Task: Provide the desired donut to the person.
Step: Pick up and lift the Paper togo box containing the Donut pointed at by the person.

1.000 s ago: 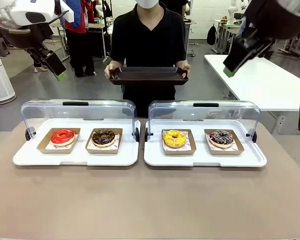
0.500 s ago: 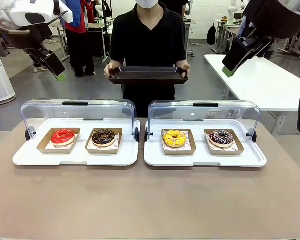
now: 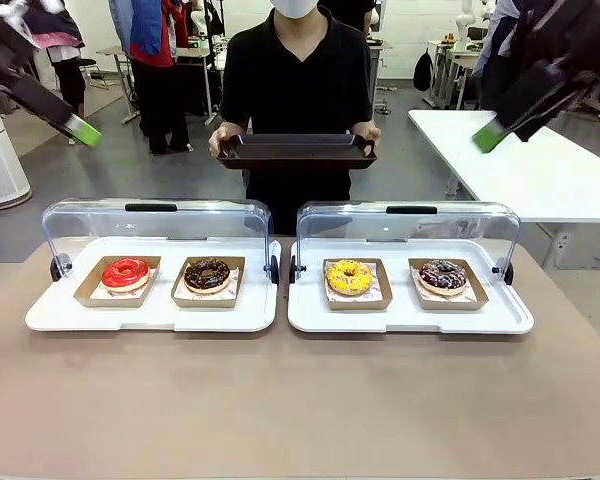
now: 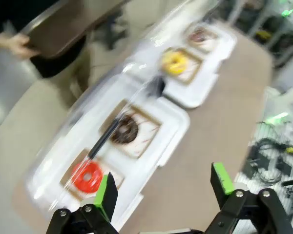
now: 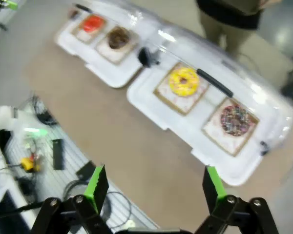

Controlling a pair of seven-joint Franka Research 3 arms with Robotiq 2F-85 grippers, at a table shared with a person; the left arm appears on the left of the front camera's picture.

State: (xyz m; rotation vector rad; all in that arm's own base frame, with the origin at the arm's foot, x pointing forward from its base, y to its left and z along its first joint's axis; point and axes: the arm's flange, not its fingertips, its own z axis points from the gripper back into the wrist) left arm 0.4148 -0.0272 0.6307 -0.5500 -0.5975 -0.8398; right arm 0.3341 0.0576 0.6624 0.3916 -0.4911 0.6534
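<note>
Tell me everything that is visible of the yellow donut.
The yellow glazed ring donut has glossy icing and looks whole. It lies flat on white paper in a brown cardboard tray, in the left half of the right-hand white serving tray. Nothing else touches it.

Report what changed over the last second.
The left claw swung outward toward the picture's left, the right claw toward its right; both open, holding nothing. Unchanged: red donut, chocolate donut, yellow donut and sprinkled donut under the clear lids, and the person holding the dark tray.
</note>
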